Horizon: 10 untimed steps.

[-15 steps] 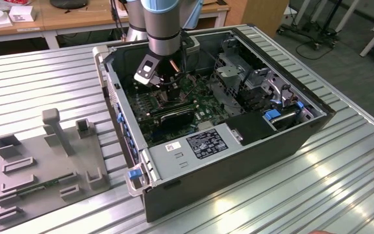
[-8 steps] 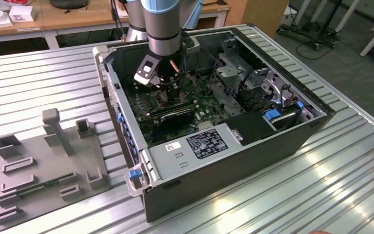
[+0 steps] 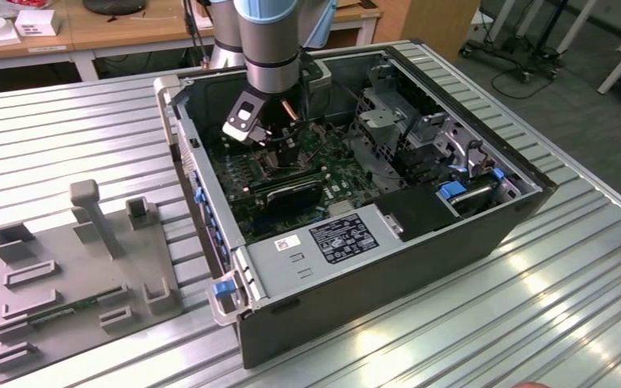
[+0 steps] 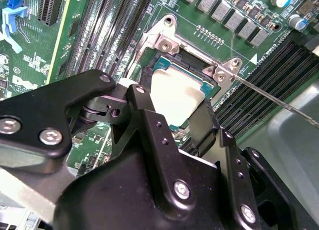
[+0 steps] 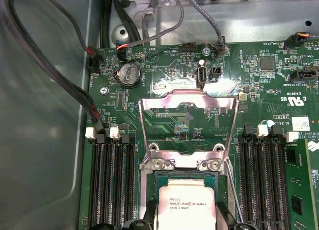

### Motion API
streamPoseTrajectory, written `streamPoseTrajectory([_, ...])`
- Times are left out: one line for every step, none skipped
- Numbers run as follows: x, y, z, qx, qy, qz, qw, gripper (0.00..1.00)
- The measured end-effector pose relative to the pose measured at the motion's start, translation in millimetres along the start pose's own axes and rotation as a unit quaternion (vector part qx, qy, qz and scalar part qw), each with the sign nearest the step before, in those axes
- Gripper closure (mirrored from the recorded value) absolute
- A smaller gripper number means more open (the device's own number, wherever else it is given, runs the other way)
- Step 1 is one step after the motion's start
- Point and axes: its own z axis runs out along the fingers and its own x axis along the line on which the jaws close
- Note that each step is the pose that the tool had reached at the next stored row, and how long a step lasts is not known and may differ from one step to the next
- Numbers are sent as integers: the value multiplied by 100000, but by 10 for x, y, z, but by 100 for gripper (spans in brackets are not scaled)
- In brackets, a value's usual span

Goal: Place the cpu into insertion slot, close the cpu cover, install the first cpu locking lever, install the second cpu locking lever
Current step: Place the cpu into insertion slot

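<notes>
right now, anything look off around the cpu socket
Nothing stands out. The pincer holds the cpu square with the insertion slot, the cpu cover stands swung open on its hinge, and no bent or damaged parts show.

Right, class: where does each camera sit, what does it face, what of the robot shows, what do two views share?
Exterior view: off-arm, above the computer case; arm and gripper show.
Second wrist view: on the arm, facing the chip past the gripper.
First wrist view: on the arm, facing the board.
Both wrist views: the chip.
</notes>
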Motion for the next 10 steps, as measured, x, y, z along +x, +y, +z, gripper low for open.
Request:
streamPoseTrajectory([0, 0, 0, -7, 23, 1, 100000, 46])
streamPoseTrajectory([0, 0, 1, -14, 49, 3, 100000, 46])
streamPoseTrajectory([0, 0, -2, -16, 53, 1, 100000, 46])
streamPoseTrajectory([0, 0, -6, -23, 51, 0, 100000, 46])
streamPoseTrajectory([1, 0, -8, -42, 61, 5, 100000, 46])
streamPoseTrajectory([1, 0, -8, -53, 70, 5, 100000, 46])
streamPoseTrajectory([1, 0, -8, -62, 69, 3, 100000, 46])
streamPoseTrajectory([0, -4, -10, -122, 66, 11, 100000, 46])
streamPoseTrajectory([0, -7, -11, -298, 77, 6, 100000, 46])
streamPoseTrajectory([0, -7, -9, -469, 88, -3, 99999, 46])
